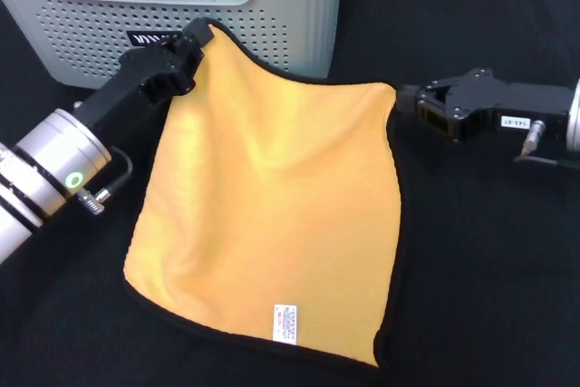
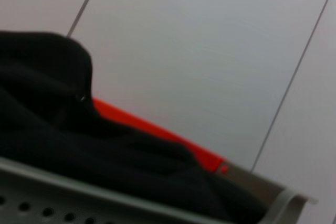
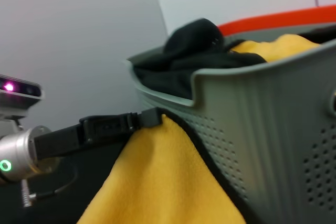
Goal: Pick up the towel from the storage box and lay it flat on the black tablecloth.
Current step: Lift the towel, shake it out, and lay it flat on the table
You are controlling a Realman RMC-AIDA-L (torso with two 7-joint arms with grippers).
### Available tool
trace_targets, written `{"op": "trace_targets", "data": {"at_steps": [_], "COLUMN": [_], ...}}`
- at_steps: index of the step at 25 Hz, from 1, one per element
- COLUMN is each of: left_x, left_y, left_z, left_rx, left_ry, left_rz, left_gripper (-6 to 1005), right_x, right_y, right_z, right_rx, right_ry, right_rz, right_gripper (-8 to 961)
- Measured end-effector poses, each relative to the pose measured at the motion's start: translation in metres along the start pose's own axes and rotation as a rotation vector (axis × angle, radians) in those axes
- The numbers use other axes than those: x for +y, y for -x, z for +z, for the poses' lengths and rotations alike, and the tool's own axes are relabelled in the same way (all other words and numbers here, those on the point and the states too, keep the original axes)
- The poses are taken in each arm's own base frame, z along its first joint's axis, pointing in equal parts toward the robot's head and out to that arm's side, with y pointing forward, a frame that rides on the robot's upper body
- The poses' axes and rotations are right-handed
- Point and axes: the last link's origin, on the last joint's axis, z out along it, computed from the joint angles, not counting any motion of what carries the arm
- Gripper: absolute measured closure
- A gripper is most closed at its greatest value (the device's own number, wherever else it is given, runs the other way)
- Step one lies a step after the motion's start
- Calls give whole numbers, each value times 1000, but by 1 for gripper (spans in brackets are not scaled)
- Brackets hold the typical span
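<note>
One towel [image 1: 272, 215] is held up over the black tablecloth [image 1: 480, 269], its label nearest me. My left pincer [image 1: 201, 38] pinches its far left corner, my right pincer [image 1: 405, 100] its far right corner. Beyond stands one box [image 1: 299, 6], its contents partly hidden.

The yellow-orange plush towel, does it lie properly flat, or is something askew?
Not flat yet: the yellow-orange plush towel has its far corners lifted, one pinched by the left gripper, the other at the right gripper.
</note>
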Motion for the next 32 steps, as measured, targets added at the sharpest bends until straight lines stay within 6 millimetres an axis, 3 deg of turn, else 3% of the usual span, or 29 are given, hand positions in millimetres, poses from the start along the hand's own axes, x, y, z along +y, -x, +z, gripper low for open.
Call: {"op": "trace_targets", "data": {"at_steps": [9, 15, 22, 23, 24, 32], "left_x": [-11, -7, 24, 30, 37, 77], "left_y": [3, -1, -21, -23, -24, -16], "left_z": [-7, -28, -91, -97, -105, -140], "left_rx": [-23, 24, 182, 191, 198, 90], "left_ry": [-69, -30, 213, 251, 301, 563], "left_rz": [72, 70, 2, 3, 5, 7], "left_gripper": [987, 986, 986, 986, 986, 986], "right_x": [-5, 11, 35, 46, 48, 82], "right_y": [4, 9, 14, 16, 17, 35], "right_z": [8, 3, -23, -40, -43, -101], "right_rx": [22, 16, -13, -28, -32, -118], "right_ry": [-23, 79, 189, 232, 240, 422], "right_rz": [14, -47, -138, -181, -190, -288], "right_gripper": [922, 920, 918, 917, 917, 914]}}
